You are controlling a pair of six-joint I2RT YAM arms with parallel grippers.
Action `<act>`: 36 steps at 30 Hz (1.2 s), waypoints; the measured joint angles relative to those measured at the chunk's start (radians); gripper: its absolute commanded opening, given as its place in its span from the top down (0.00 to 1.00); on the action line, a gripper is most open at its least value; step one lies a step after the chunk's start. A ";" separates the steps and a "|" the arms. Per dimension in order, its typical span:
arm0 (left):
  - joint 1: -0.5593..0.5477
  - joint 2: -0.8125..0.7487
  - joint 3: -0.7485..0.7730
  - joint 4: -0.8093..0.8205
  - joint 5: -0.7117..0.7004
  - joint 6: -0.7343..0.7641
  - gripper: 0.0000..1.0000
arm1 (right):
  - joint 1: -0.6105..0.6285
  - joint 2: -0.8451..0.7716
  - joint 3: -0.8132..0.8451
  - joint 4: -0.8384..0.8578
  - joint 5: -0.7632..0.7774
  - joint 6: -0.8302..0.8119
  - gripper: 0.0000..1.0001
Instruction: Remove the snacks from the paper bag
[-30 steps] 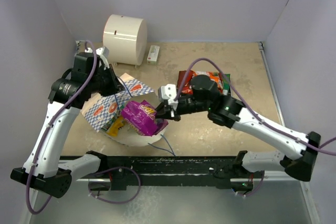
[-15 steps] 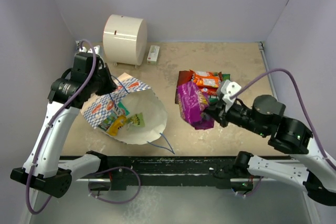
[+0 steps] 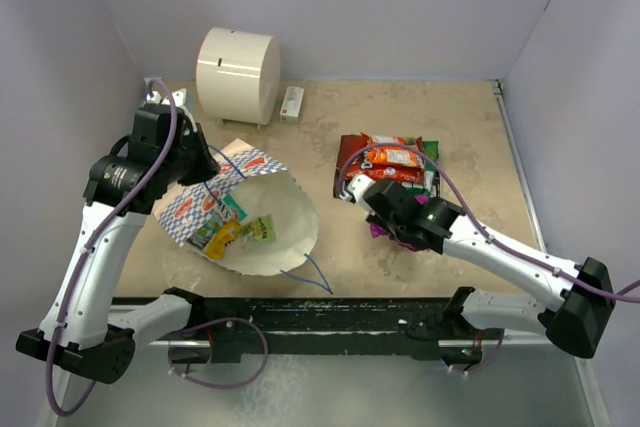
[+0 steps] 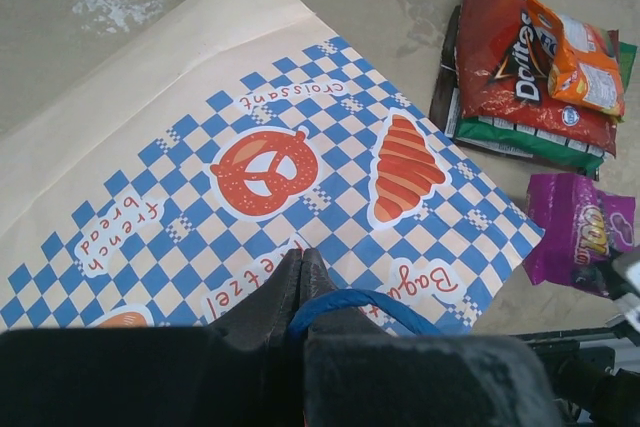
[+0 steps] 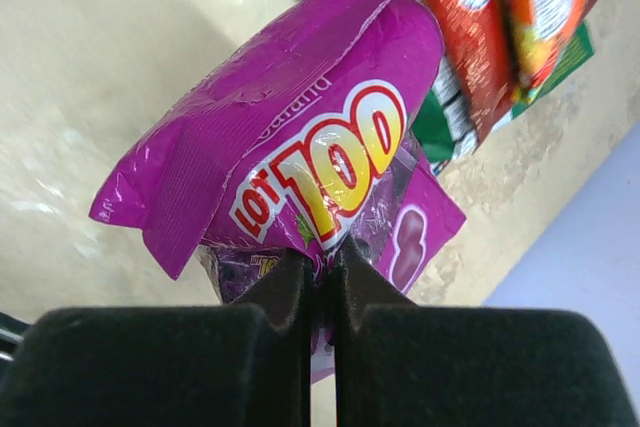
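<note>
The blue-and-white checkered paper bag [image 3: 195,209] lies on its side at the left, its cream-lined mouth [image 3: 285,222] facing the front. Inside it lie an orange-yellow packet [image 3: 224,238] and a green packet [image 3: 260,228]. My left gripper [image 3: 207,169] is shut on the bag's blue cord handle [image 4: 360,302], above the checkered side [image 4: 280,157]. My right gripper [image 5: 320,262] is shut on the lower edge of a purple packet [image 5: 290,147], low over the table beside a pile of snacks [image 3: 392,159]. In the top view my arm hides most of the purple packet [image 3: 379,231].
A big cream cylinder [image 3: 238,72] stands at the back left with a small white-and-red box [image 3: 292,103] beside it. The pile holds red-orange, orange and green packets [image 4: 530,77]. Grey walls close in three sides; a black rail [image 3: 330,312] runs along the front.
My right arm has carried the purple packet from the bag's mouth over to the right and down beside the snack pile. The left gripper has kept its hold on the handle.
</note>
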 measured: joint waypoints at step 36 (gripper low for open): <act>-0.002 -0.179 -0.210 0.195 0.559 0.128 1.00 | 0.245 0.052 -0.261 0.883 -0.727 -0.364 0.31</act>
